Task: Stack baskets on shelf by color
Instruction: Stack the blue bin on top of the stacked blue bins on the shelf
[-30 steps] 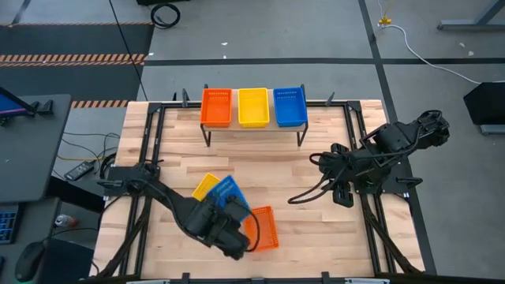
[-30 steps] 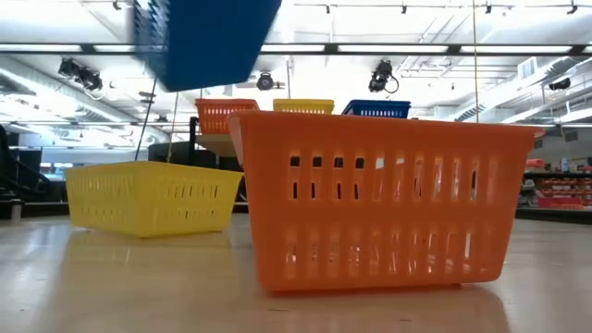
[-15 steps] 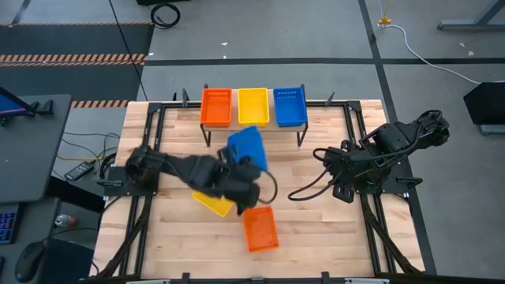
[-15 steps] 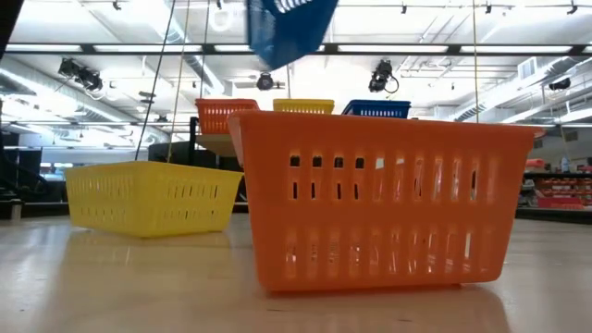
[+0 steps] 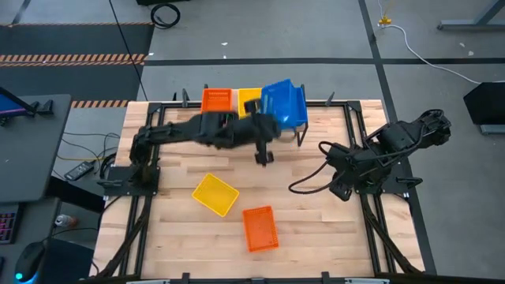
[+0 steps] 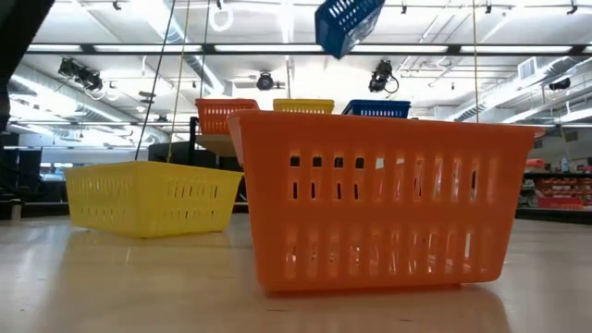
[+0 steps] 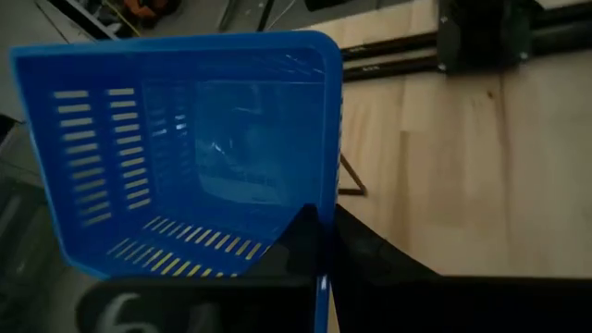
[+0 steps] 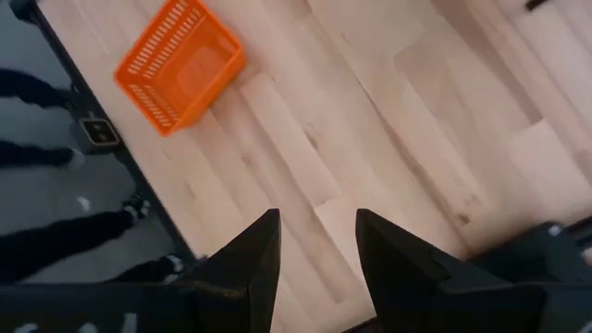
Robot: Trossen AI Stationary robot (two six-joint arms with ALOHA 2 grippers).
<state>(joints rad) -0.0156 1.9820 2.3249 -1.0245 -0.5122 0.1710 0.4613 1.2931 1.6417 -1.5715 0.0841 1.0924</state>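
My left gripper (image 7: 324, 227) is shut on a blue basket (image 5: 282, 101) and holds it high over the right end of the shelf (image 6: 215, 143). In the low view this basket (image 6: 347, 22) hangs tilted near the top. On the shelf stand an orange basket (image 5: 216, 101), a yellow one (image 5: 248, 98) and a blue one (image 6: 379, 109). A yellow basket (image 5: 215, 193) and an orange basket (image 5: 259, 228) rest on their bottoms on the table. My right gripper (image 8: 319, 242) is open and waits at the table's right side (image 5: 338, 188). My left gripper grips the blue basket by a side wall's rim (image 7: 326, 199), one finger (image 7: 303, 236) inside and one (image 7: 370, 254) outside. The basket is lifted clear and tilted, its open side facing the wrist camera.
Black frame rails (image 5: 150, 142) run along the table's left and right sides, and a cable (image 5: 304, 189) loops by the right arm. Bare wood (image 5: 316, 237) lies between the loose baskets and the right arm.
My left gripper has carried the blue basket from over the loose baskets near the table's near edge up and toward the far edge, to above the shelf's right end. The basket has tipped as it rose. The yellow and orange baskets on the table have stayed put.
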